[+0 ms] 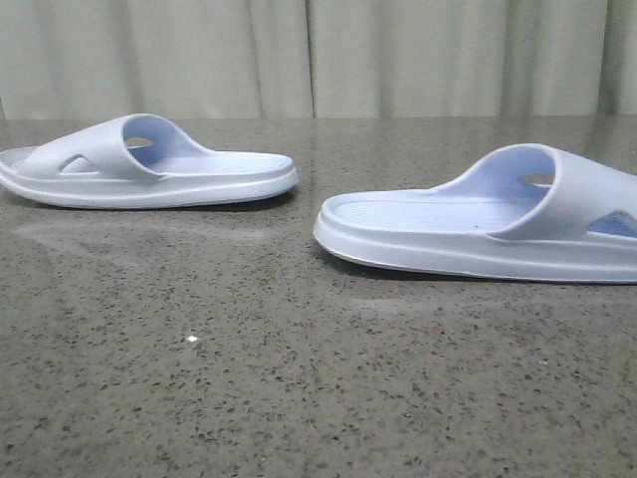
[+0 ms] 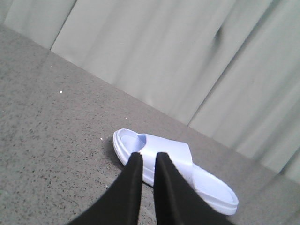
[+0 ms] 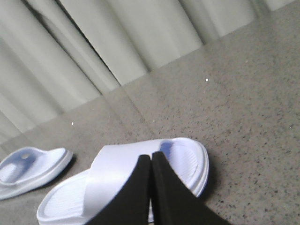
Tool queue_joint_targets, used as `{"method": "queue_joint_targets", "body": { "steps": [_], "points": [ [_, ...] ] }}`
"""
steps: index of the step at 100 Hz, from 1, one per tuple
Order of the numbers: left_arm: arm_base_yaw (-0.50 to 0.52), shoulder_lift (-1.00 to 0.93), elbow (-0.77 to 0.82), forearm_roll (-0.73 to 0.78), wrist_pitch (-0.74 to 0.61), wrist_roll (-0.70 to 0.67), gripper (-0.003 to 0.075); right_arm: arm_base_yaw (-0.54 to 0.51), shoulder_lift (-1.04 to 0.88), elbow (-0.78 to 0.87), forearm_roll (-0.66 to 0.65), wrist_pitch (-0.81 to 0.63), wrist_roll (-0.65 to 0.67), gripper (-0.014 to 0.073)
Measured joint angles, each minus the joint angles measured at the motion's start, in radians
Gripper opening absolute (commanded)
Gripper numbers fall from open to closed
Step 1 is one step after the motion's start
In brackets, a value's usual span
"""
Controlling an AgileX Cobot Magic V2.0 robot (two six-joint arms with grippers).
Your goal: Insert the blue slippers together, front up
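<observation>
Two pale lavender-blue slippers lie sole down on the table, apart, heels toward each other. The left slipper sits at the far left with its strap end to the left. The right slipper sits nearer at the right, strap end to the right and cut off by the frame edge. Neither gripper shows in the front view. My left gripper hovers short of the left slipper, jaws almost together and empty. My right gripper is shut and empty above the right slipper; the left slipper lies beyond.
The speckled grey-brown table reaches back to a pale pleated curtain. A tiny white speck lies on the near part of the table.
</observation>
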Motion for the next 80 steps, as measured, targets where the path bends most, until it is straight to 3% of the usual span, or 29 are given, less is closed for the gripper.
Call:
{"method": "queue_joint_targets", "body": {
  "steps": [16,31,38,49,57,80],
  "points": [
    [0.000,0.215,-0.206,0.180,0.201,0.002,0.0015,0.000,0.236,-0.136,-0.040,0.116,0.000,-0.0078],
    [0.000,0.380,-0.334,0.239,0.322,0.004,0.0024,0.000,0.389,-0.232,-0.051,0.205,-0.023,-0.0047],
    [0.000,0.422,-0.360,0.242,0.346,0.029,0.0078,0.000,0.425,-0.264,-0.053,0.243,-0.037,0.0041],
    [0.000,0.451,-0.371,0.223,0.361,0.062,0.0260,0.000,0.445,-0.293,-0.056,0.291,-0.044,0.0239],
    [0.000,0.464,-0.374,0.206,0.366,0.073,0.0379,0.000,0.446,-0.299,-0.060,0.304,-0.046,0.0286],
    [0.000,0.472,-0.374,0.191,0.366,0.079,0.0380,-0.041,0.529,-0.345,-0.097,0.297,-0.050,0.0286]
  ]
}}
